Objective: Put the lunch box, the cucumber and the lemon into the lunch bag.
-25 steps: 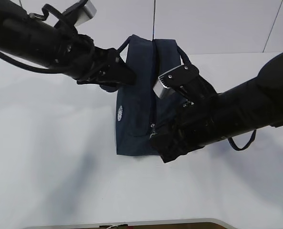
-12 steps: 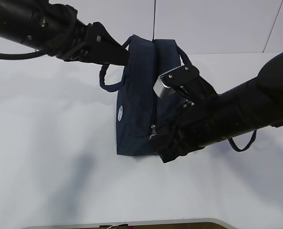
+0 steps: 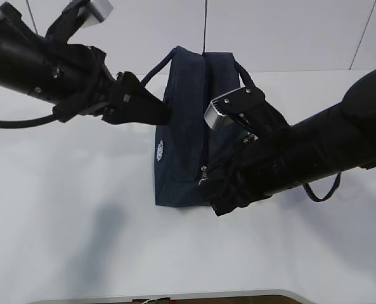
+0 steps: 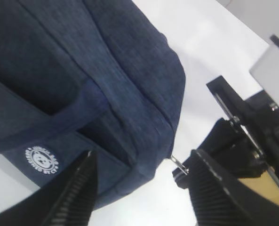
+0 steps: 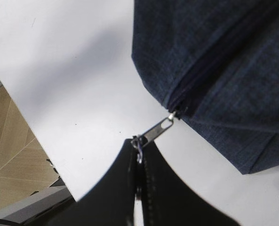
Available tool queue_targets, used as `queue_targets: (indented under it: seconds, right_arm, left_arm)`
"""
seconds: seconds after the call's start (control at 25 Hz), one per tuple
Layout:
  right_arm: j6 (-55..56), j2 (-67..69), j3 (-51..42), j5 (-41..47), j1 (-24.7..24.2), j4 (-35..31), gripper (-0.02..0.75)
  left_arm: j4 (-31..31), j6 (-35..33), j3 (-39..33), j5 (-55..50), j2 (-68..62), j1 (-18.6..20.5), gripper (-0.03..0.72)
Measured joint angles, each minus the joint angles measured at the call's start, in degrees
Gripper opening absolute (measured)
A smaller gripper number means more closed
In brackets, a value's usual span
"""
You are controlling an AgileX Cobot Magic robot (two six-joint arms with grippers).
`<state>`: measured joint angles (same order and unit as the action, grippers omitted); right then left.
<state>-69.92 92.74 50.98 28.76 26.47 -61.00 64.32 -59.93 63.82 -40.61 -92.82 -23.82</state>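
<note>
Standing on the white table (image 3: 61, 209) is the boxy dark blue cloth lunch bag (image 3: 181, 145), its zipper closed. The right gripper (image 5: 138, 162) has its fingers pressed together, pinching the ring of the silver zipper pull (image 5: 158, 128) at the bag's near end. The left gripper (image 4: 139, 181) hangs beside the bag's side, by a loop handle (image 3: 151, 73), with its fingers (image 4: 80, 186) spread apart and holding nothing.
</note>
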Motion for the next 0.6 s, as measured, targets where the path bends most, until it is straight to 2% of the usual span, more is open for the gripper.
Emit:
queue_targets:
  seconds: [0.28, 0.48, 0.6]
  right_arm:
    - [0.22, 0.0, 0.0, 0.13, 0.0, 0.0, 0.005]
    - [0.22, 0.0, 0.0, 0.27, 0.0, 0.09, 0.005]
    - [0.22, 0.0, 0.0, 0.31, 0.0, 0.09, 0.005]
  left_arm:
    - [3.19, -5.26, -4.58, 1.28, 0.36, -0.43, 0.445]
    - [10.13, -11.83, -5.61, 2.99, -0.13, -1.33, 0.445]
    - [11.78, -13.28, -5.65, 3.9, -1.43, -1.45, 0.445]
